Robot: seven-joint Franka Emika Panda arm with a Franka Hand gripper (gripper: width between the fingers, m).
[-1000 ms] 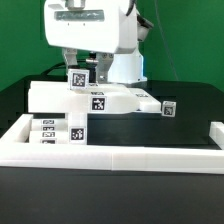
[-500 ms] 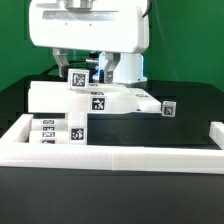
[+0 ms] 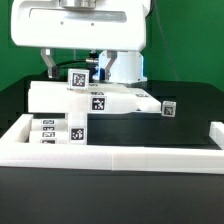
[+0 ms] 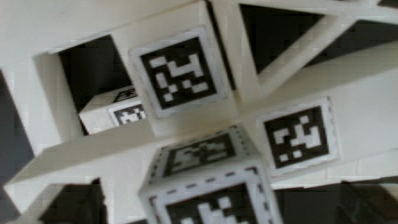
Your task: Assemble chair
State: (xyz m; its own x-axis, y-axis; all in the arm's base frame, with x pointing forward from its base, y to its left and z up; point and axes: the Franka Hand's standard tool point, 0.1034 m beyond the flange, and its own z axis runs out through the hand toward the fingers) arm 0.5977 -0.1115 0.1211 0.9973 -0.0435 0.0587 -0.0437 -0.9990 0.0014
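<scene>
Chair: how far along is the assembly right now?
Done: little that I can confirm; the seat plate lies with an upright tagged piece at it, joint unclear. In hand: nothing; the gripper hangs open over that piece. Left: the small tagged parts by the border wall look unattached, so most of the joining remains.

- The chair [image 3: 55, 97] parts are plain white plastic, shaded pale grey on their sides.
- Their tags [image 3: 98, 101] are squares of blocky black-and-white pattern, each with a white margin; no two patterns look alike.
- The near wall [image 3: 120, 158] is plain white and unmarked.
- The table [image 3: 185, 105] is black.
- The backdrop [image 3: 195, 45] at the far side is flat green.
- The arm [image 3: 80, 25] is white.
- In the wrist view the chair [image 4: 311, 80] shows off-white with black gaps, and its tags [image 4: 178, 72] are slightly blurred.
</scene>
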